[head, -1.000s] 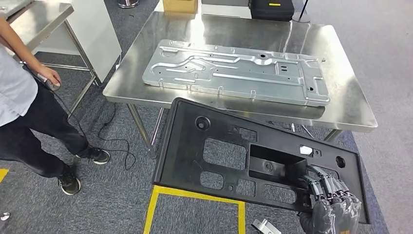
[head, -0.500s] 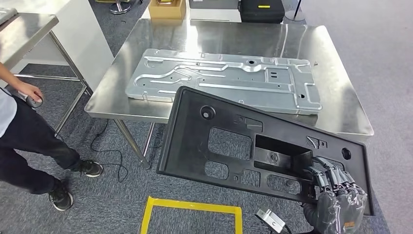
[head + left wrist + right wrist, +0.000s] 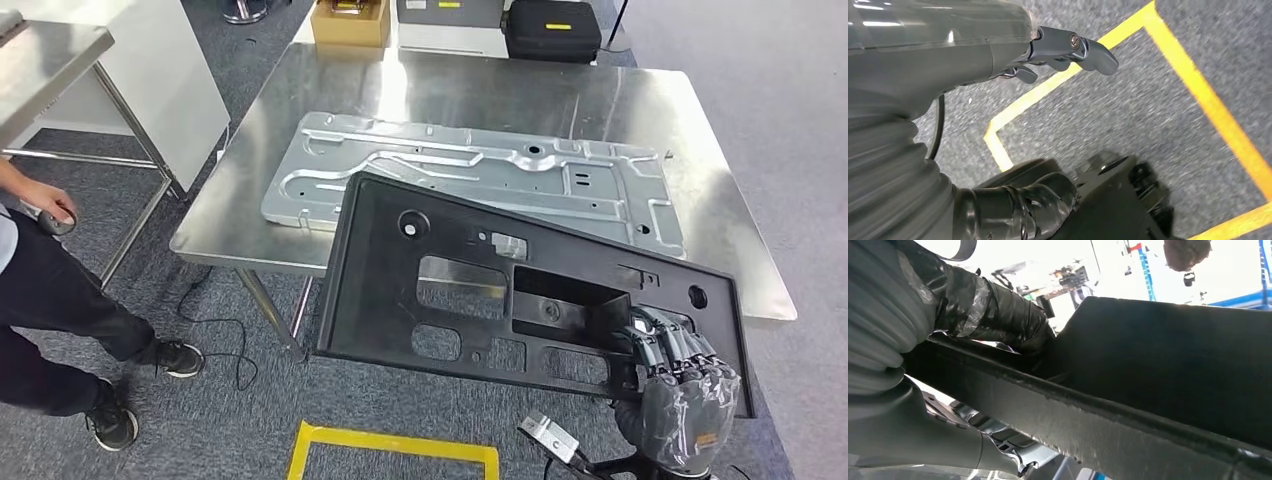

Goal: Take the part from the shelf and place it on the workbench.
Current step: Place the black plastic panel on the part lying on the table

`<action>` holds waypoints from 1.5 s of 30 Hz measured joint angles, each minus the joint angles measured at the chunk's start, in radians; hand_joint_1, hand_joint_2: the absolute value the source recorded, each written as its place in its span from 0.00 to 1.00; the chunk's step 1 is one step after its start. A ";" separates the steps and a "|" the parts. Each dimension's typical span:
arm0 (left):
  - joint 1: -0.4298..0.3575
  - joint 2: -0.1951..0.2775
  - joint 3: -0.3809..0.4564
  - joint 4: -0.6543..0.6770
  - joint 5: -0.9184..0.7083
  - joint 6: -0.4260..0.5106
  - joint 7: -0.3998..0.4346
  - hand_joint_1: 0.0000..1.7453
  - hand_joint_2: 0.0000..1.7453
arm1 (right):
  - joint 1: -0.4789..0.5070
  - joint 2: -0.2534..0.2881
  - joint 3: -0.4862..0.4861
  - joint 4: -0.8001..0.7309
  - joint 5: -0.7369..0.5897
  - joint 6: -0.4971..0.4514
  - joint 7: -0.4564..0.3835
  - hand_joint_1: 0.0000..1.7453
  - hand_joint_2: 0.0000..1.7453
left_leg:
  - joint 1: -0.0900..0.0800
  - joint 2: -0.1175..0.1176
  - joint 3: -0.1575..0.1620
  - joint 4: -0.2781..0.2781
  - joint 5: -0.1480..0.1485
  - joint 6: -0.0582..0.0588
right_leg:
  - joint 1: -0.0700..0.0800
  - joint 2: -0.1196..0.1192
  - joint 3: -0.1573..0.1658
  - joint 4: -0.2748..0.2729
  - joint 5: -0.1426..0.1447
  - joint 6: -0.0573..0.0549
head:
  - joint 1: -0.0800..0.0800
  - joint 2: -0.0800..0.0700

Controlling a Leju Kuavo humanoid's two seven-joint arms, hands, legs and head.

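Note:
The part is a large black plastic panel (image 3: 450, 270) with several cut-outs. My right hand (image 3: 680, 400) grips its near right corner, fingers hooked into a rectangular recess. The panel is tilted, and its far edge overlaps the near edge of the steel workbench (image 3: 450, 90) and a stamped silver metal plate (image 3: 470, 170) lying there. The right wrist view looks along the panel's thick rim (image 3: 1158, 355), with the taped thumb (image 3: 993, 305) pressed against it. My left hand (image 3: 1068, 45) hangs over the carpet, fingers loosely apart, holding nothing.
A person (image 3: 40, 290) stands at the left beside a second steel table (image 3: 40, 50), holding a small device. A cardboard box (image 3: 350, 22) and a black case (image 3: 553, 28) sit beyond the bench. Yellow floor tape (image 3: 390, 445) and a cable (image 3: 215, 325) lie on the carpet.
The whole view has shifted, so the camera moved closer to the bench. The panel, still in my right hand, now reaches over the bench's near edge and part of the metal plate.

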 joint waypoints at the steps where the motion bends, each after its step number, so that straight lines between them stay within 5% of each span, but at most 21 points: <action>1: -0.002 -0.001 0.000 0.000 -0.001 0.000 0.001 0.00 1.00 | -0.005 -0.004 0.004 0.004 0.001 0.000 0.002 1.00 1.00 | 0.000 -0.001 0.007 -0.003 -0.007 -0.005 | 0.004 -0.001 0.006 -0.035 0.028 -0.007 | 0.000 0.000; 4: -0.005 -0.001 0.000 0.000 -0.006 0.000 0.003 0.00 1.00 | -0.017 -0.015 0.019 0.015 0.001 0.000 0.011 1.00 1.00 | -0.002 0.000 0.019 -0.007 -0.005 -0.025 | 0.011 -0.001 0.017 -0.070 0.042 -0.032 | 0.000 0.000; 6: -0.006 -0.002 0.000 0.000 -0.009 -0.001 0.004 0.00 1.00 | -0.025 -0.020 0.027 0.020 0.001 0.000 0.016 1.00 1.00 | -0.001 0.002 -0.002 0.042 0.011 -0.035 | 0.007 -0.001 0.041 -0.091 0.038 -0.046 | 0.000 0.000; 8: -0.009 -0.002 0.000 0.000 -0.013 0.000 0.004 0.00 1.00 | -0.035 -0.023 0.036 0.025 0.002 0.000 0.021 1.00 1.00 | 0.002 0.005 -0.072 0.150 -0.005 -0.039 | 0.005 -0.003 0.068 -0.106 0.027 -0.056 | -0.001 0.000; 10: -0.009 -0.002 0.000 0.000 -0.016 0.000 0.005 0.00 1.00 | -0.041 -0.027 0.044 0.032 0.002 0.000 0.026 1.00 1.00 | 0.004 0.005 -0.153 0.247 -0.056 -0.044 | 0.004 -0.003 0.091 -0.110 0.010 -0.060 | -0.002 0.000; 12: -0.009 -0.002 0.000 0.000 -0.016 0.000 0.006 0.00 1.00 | -0.043 -0.031 0.048 0.039 0.002 0.000 0.033 1.00 1.00 | 0.005 0.005 -0.193 0.252 -0.066 -0.048 | 0.004 0.000 0.117 -0.109 -0.011 -0.059 | -0.002 0.000; 16: -0.005 -0.001 0.000 0.000 -0.016 0.003 0.010 0.00 1.00 | -0.049 -0.040 0.060 0.049 0.005 0.000 0.055 1.00 1.00 | 0.001 0.005 -0.169 0.056 0.102 -0.038 | 0.006 0.003 0.174 -0.099 -0.061 -0.046 | -0.001 0.000; 17: -0.004 0.000 0.000 0.000 -0.016 0.005 0.014 0.00 1.00 | -0.051 -0.042 0.063 0.051 0.005 0.000 0.060 1.00 1.00 | -0.002 0.005 -0.167 0.033 0.126 -0.033 | 0.007 0.004 0.179 -0.096 -0.072 -0.040 | -0.001 0.000; 20: -0.006 -0.001 0.000 0.000 -0.016 0.018 0.026 0.00 1.00 | -0.056 -0.050 0.069 0.054 0.008 -0.001 0.072 1.00 1.00 | -0.004 0.005 -0.162 0.021 0.130 -0.018 | 0.005 0.006 0.186 -0.099 -0.093 -0.021 | -0.001 0.000; 23: -0.014 -0.003 0.000 0.000 -0.018 0.037 0.038 0.00 1.00 | -0.064 -0.060 0.073 0.055 0.012 -0.001 0.079 1.00 1.00 | 0.002 0.005 -0.143 0.001 0.124 -0.002 | 0.001 0.003 0.144 -0.012 -0.140 -0.006 | 0.000 0.000; 26: -0.017 -0.004 0.000 0.000 -0.019 0.041 0.045 0.00 1.00 | -0.068 -0.068 0.075 0.060 0.011 -0.001 0.087 1.00 1.00 | 0.003 0.005 -0.127 -0.002 0.108 0.004 | -0.004 0.003 0.021 0.167 -0.183 0.006 | 0.000 0.000; 28: -0.017 -0.004 0.000 0.000 -0.020 0.037 0.046 0.00 1.00 | -0.072 -0.073 0.077 0.067 0.009 -0.001 0.090 1.00 1.00 | 0.004 0.003 -0.109 -0.002 0.094 0.002 | -0.008 0.002 -0.004 0.148 -0.120 0.010 | 0.000 0.000; 30: -0.018 -0.004 0.000 0.000 -0.020 0.035 0.045 0.00 1.00 | -0.078 -0.079 0.078 0.071 0.007 -0.001 0.091 1.00 1.00 | 0.003 0.001 -0.089 -0.001 0.081 -0.003 | -0.011 0.002 0.026 0.028 -0.022 0.008 | 0.000 0.000; 32: -0.021 -0.004 0.000 0.000 -0.022 0.029 0.043 0.00 1.00 | -0.088 -0.082 0.081 0.075 0.005 -0.001 0.094 1.00 1.00 | 0.000 -0.001 -0.082 0.001 0.072 -0.012 | -0.007 0.002 0.054 -0.058 0.015 -0.001 | 0.000 0.000; 37: -0.024 -0.005 0.000 0.000 -0.025 0.011 0.036 0.00 1.00 | -0.110 -0.093 0.091 0.087 0.002 0.000 0.105 1.00 1.00 | 0.000 0.002 -0.094 0.026 0.046 -0.038 | -0.009 0.001 0.068 -0.090 0.013 -0.031 | -0.002 0.000; 41: -0.025 -0.005 0.000 0.000 -0.027 0.003 0.033 0.00 1.00 | -0.137 -0.095 0.098 0.097 0.001 0.000 0.110 1.00 1.00 | 0.003 0.005 -0.210 0.251 -0.045 -0.048 | -0.008 -0.004 0.076 -0.093 0.008 -0.045 | -0.003 0.000; 43: -0.025 -0.005 0.000 0.000 -0.032 0.001 0.033 0.00 1.00 | -0.150 -0.096 0.103 0.104 0.002 0.002 0.115 1.00 1.00 | 0.003 0.005 -0.222 0.253 -0.012 -0.047 | -0.006 -0.003 0.082 -0.093 0.004 -0.046 | -0.003 0.000; 45: -0.026 -0.004 0.000 0.000 -0.040 -0.001 0.034 0.00 1.00 | -0.171 -0.098 0.109 0.111 0.006 0.007 0.123 1.00 1.00 | 0.003 0.006 -0.168 0.129 0.065 -0.039 | -0.005 -0.002 0.092 -0.093 -0.003 -0.043 | -0.003 0.000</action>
